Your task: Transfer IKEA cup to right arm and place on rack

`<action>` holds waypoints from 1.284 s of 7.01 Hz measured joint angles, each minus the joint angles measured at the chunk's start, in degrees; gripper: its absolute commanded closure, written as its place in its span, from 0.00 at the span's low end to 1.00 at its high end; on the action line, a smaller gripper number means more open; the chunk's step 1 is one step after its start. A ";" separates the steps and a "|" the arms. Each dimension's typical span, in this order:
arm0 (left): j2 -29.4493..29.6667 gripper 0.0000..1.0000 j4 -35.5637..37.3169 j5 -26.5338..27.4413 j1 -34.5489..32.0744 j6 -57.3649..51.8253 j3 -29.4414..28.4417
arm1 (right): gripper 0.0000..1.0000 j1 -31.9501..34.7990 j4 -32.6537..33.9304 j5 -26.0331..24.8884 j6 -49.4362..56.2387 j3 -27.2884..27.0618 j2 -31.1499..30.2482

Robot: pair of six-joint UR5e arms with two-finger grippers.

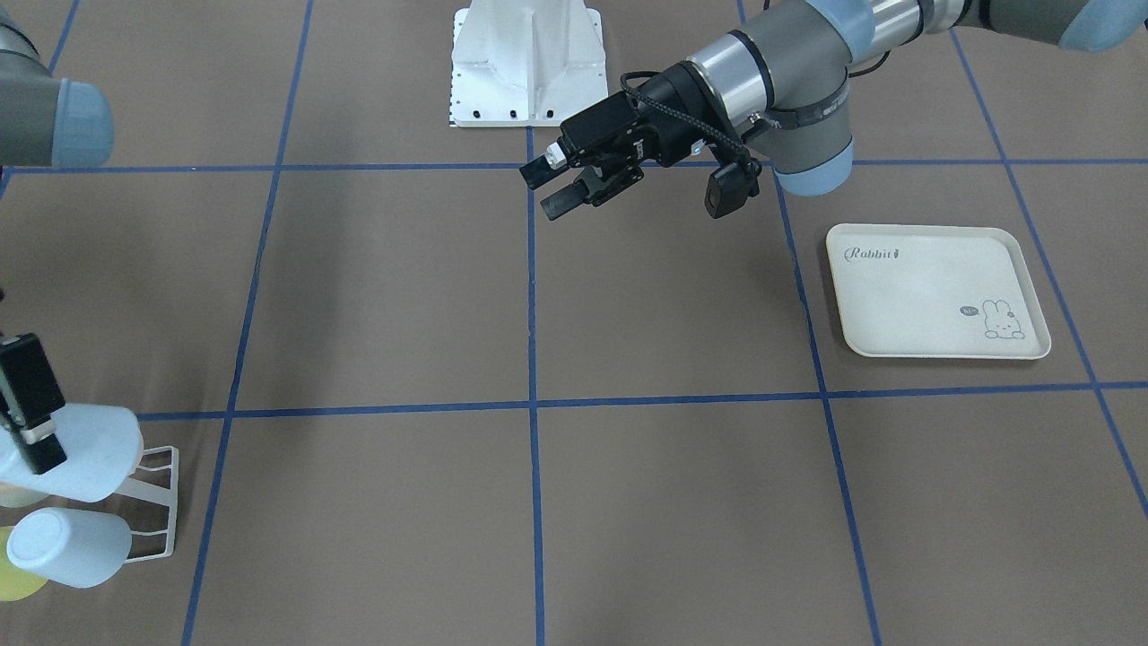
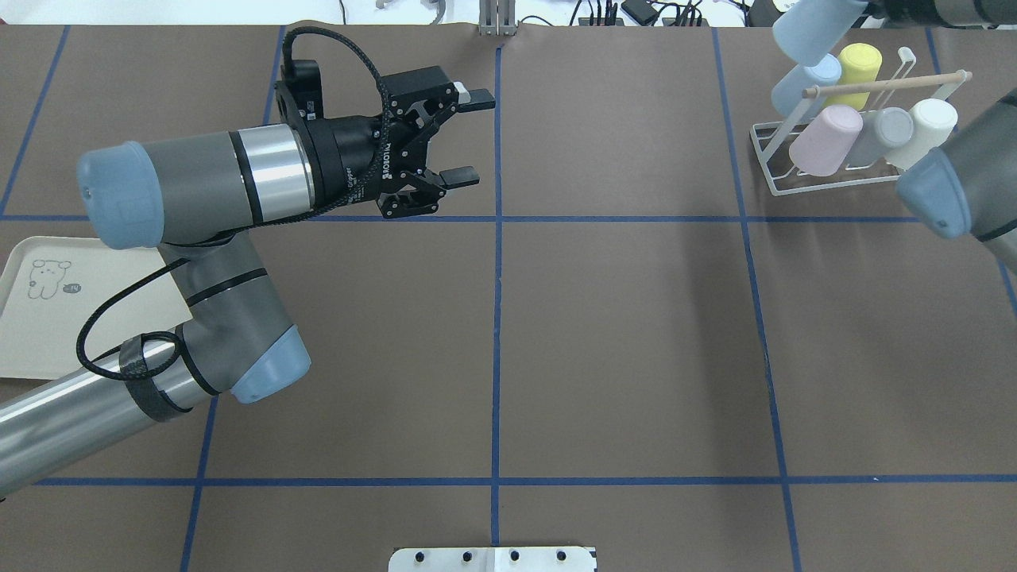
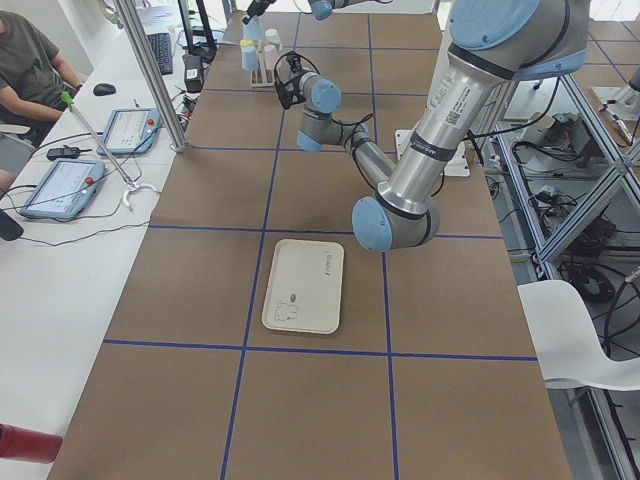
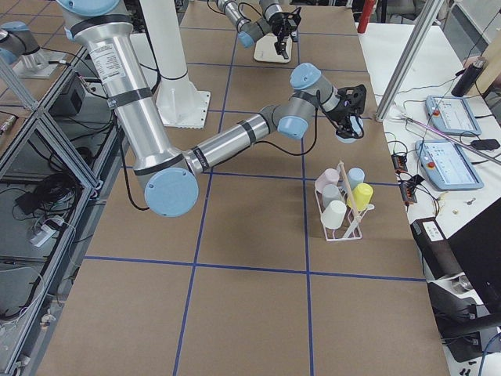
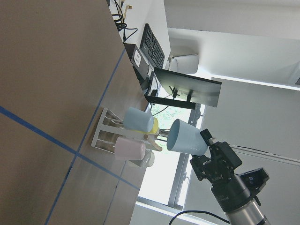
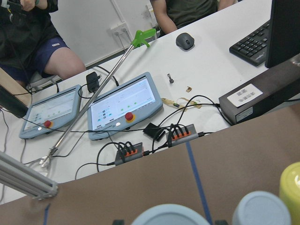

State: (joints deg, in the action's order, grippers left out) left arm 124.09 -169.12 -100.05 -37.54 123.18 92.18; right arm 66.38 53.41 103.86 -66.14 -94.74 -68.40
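At the left edge a cream tray is lying on the tabletop. Nearer the centre line the left pincer is hovering, spread wide and carrying nothing. Far to the right, the right pincer is clamping the base end of the light-blue IKEA cup and holding it tilted in the air above the rack, which is carrying five other cups.
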 measured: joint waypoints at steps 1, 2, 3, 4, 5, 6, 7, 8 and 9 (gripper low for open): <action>-0.16 0.01 0.02 0.04 0.03 -0.21 -0.10 | 1.00 2.58 0.50 1.16 6.06 3.88 1.38; -0.21 0.01 0.02 0.08 0.10 -0.30 -0.21 | 1.00 5.64 0.63 3.92 10.83 8.76 3.60; -0.32 0.01 0.02 0.13 0.23 -0.50 -0.36 | 1.00 8.46 0.65 7.14 15.57 14.17 6.11; -0.44 0.01 0.02 0.22 0.38 -0.77 -0.57 | 1.00 10.02 0.67 9.14 19.69 18.39 7.77; -0.48 0.01 0.02 0.31 0.48 -0.95 -0.75 | 1.00 10.61 0.70 9.94 22.52 21.37 8.83; -0.50 0.01 0.02 0.36 0.51 -1.05 -0.96 | 1.00 10.80 0.70 10.20 24.76 24.10 9.71; -0.45 0.01 0.02 0.40 0.56 -1.08 -1.24 | 1.00 10.84 0.67 10.30 26.51 26.53 10.46; -0.33 0.01 0.02 0.44 0.59 -1.10 -1.40 | 1.00 10.89 0.65 10.36 27.32 28.10 10.94; -0.29 0.01 0.02 0.46 0.61 -1.10 -1.44 | 1.00 10.90 0.65 10.39 27.60 28.88 11.01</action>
State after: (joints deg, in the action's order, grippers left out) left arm 123.80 -169.10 -99.59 -36.93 122.08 90.74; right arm 77.29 54.06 114.25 -38.54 -65.86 -57.39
